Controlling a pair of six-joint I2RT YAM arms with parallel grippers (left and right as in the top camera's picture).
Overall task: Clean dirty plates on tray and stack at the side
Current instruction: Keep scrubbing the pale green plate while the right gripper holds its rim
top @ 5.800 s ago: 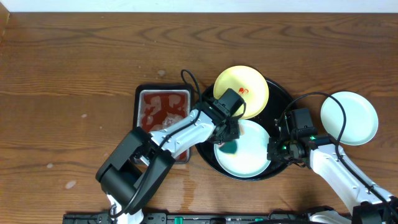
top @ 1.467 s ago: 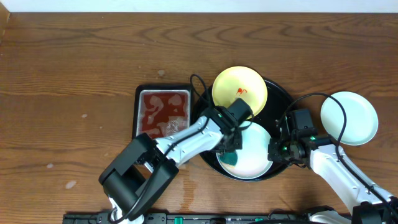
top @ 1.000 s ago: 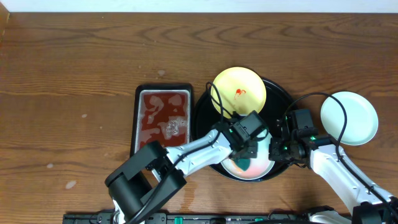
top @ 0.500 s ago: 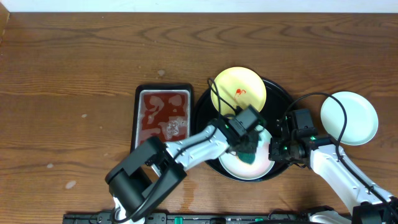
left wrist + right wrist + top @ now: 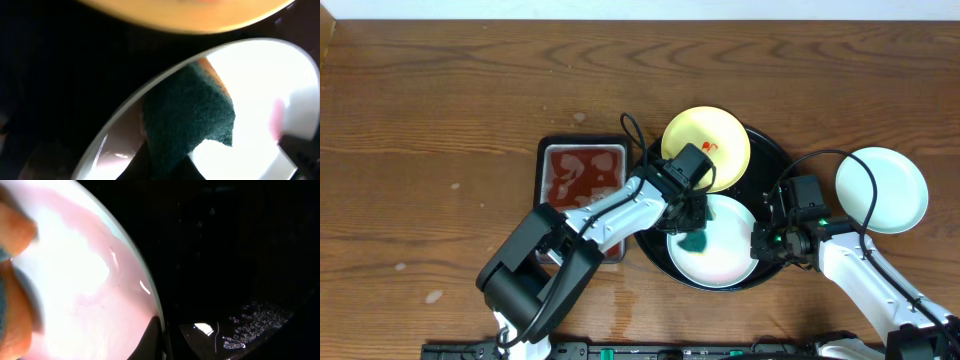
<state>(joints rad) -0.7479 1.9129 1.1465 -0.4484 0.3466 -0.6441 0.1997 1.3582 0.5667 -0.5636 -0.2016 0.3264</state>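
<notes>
Viewed from above: a broad wooden table (image 5: pixel 440 110), deep brown, with grain in long waves running side to side. Along the far edge, a narrow pale strip (image 5: pixel 640 8), wall or floor impossible to tell. A few small pale specks (image 5: pixel 433 296) on the boards. Even, soft light, with no hard shadows. At the near edge, a black rail (image 5: pixel 470 351).

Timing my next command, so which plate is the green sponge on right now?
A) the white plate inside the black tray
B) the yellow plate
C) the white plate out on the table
A: the left gripper holds the green sponge down on the white plate lying in the black tray, beside the yellow plate.
</notes>
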